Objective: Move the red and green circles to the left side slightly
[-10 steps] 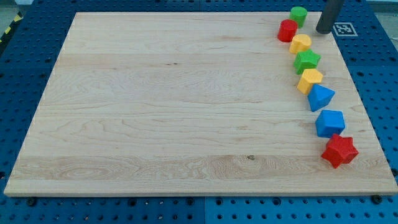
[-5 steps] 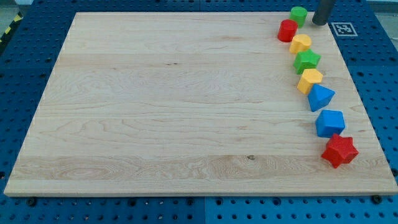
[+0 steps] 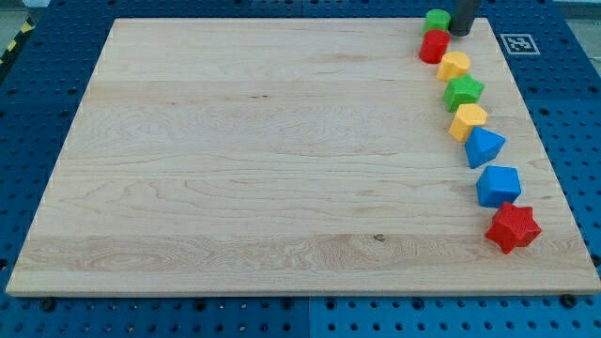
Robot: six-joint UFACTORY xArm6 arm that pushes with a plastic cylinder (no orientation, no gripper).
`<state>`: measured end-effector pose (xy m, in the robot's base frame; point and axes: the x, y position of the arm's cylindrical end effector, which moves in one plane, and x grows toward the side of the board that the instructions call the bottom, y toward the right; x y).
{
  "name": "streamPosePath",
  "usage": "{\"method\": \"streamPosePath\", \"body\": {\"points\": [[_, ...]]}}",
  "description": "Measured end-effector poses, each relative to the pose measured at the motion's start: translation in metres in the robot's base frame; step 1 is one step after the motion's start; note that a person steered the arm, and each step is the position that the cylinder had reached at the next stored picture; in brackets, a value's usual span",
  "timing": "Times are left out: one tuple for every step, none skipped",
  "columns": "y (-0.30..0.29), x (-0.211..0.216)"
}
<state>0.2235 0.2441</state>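
Observation:
The green circle [image 3: 437, 20] sits at the view's top right corner of the wooden board [image 3: 263, 160], right above the red circle [image 3: 434, 45], which it touches or nearly touches. My tip [image 3: 460, 31] is against the green circle's right side, at the board's top edge. The red circle lies just below and left of my tip.
A curved line of blocks runs down the right side: a yellow block [image 3: 454, 66], a green star [image 3: 463, 92], a yellow block [image 3: 468, 121], a blue triangle [image 3: 484, 146], a blue block [image 3: 498, 185], a red star [image 3: 513, 227]. A white marker tag [image 3: 517, 43] lies off the board.
My tip has moved up and left, from right of the blocks to the green circle's side. The green circle has slid left, now sitting above the red circle.

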Motion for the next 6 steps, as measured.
{"method": "streamPosePath", "body": {"points": [[0.006, -0.032], [0.006, -0.032], [-0.017, -0.032], [-0.087, -0.032], [-0.149, -0.032], [-0.168, -0.016]]}}
